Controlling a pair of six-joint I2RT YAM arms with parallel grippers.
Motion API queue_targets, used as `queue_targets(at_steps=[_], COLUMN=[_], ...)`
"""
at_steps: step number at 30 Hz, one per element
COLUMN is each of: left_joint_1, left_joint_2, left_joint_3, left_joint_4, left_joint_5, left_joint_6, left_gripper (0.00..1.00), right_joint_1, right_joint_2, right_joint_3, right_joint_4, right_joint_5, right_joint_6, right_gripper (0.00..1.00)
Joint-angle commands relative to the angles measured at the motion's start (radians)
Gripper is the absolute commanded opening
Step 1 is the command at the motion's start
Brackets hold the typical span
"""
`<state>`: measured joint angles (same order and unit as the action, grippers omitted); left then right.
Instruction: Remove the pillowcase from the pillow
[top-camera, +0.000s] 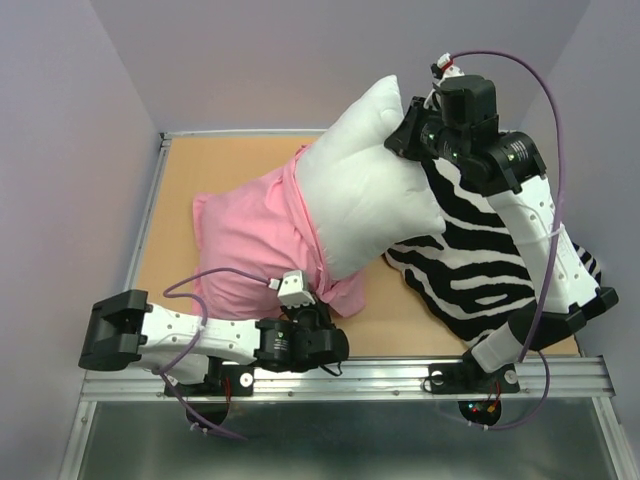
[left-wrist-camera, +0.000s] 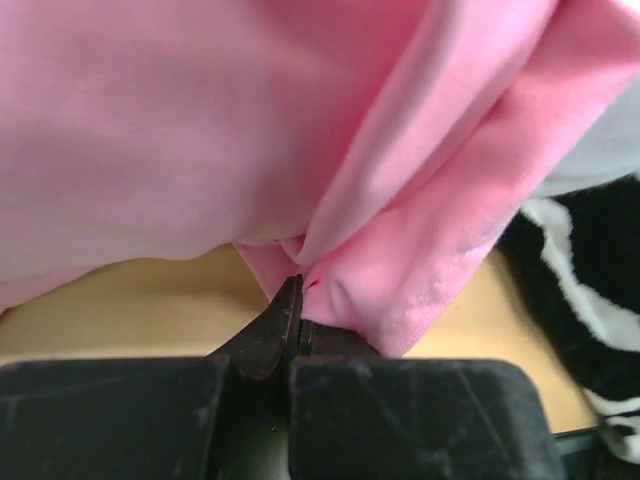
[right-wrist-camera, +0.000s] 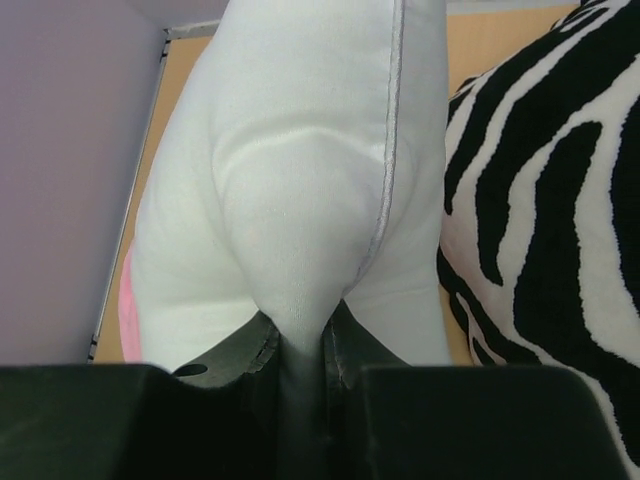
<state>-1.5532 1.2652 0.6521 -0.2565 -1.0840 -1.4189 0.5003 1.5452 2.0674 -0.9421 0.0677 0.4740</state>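
So roughly half done here, I'd say. The right gripper (right-wrist-camera: 300, 350) is pinching a far corner of the pillow (top-camera: 365, 185), and about half of that white pillow is sticking out past the bunched-up mouth of the pillowcase (top-camera: 250, 245). The left gripper (left-wrist-camera: 298, 315) is clamping the pink fabric down at the near edge of the counter (top-camera: 380, 325), jaws pressed tight on a fold. The pillow's other half is sitting inside the pillowcase, so the rest needs pulling free. The zebra pillow (top-camera: 490, 260) is lying just beside on the right, touching the white one.
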Motion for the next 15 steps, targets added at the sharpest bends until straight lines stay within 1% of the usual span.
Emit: queue_targets(at_steps=[1, 3, 4, 5, 7, 8, 10, 12, 13, 15], left_joint_1=[-0.015, -0.015, -0.015, -0.015, -0.013, -0.013, -0.008, 0.011, 0.034, 0.076], left_joint_2=[-0.078, -0.073, -0.069, -0.070, -0.102, -0.145, -0.188, -0.227, -0.230, -0.211], left_joint_3=[0.180, 0.260, 0.300, 0.370, 0.423, 0.467, 0.507, 0.585, 0.653, 0.722], left_joint_4=[-0.446, -0.638, -0.820, -0.866, -0.863, -0.865, -0.863, -0.863, -0.862, -0.824], left_joint_5=[-0.069, -0.102, -0.129, -0.145, -0.201, -0.214, -0.267, -0.300, -0.335, -0.378], left_joint_6=[-0.161, -0.274, -0.392, -0.379, -0.272, -0.243, -0.195, -0.096, -0.042, 0.183], left_gripper=[0.00, 0.00, 0.00, 0.00, 0.00, 0.00, 0.00, 0.00, 0.00, 0.00], right_joint_1=[-0.009, -0.008, -0.008, -0.009, -0.009, -0.009, -0.009, -0.008, -0.009, -0.008], right_joint_2=[-0.088, -0.106, -0.128, -0.140, -0.163, -0.186, -0.207, -0.243, -0.252, -0.276], right_joint_3=[0.116, 0.108, 0.105, 0.094, 0.083, 0.079, 0.063, 0.043, 0.037, 0.014], right_joint_4=[0.224, 0.224, 0.224, 0.223, 0.221, 0.220, 0.213, 0.206, 0.201, 0.198], right_joint_5=[0.115, 0.127, 0.138, 0.144, 0.155, 0.158, 0.170, 0.178, 0.178, 0.173], right_joint_6=[-0.018, -0.024, -0.031, -0.034, -0.041, -0.046, -0.052, -0.057, -0.055, -0.055], right_gripper=[0.00, 0.01, 0.01, 0.01, 0.01, 0.01, 0.01, 0.01, 0.00, 0.01])
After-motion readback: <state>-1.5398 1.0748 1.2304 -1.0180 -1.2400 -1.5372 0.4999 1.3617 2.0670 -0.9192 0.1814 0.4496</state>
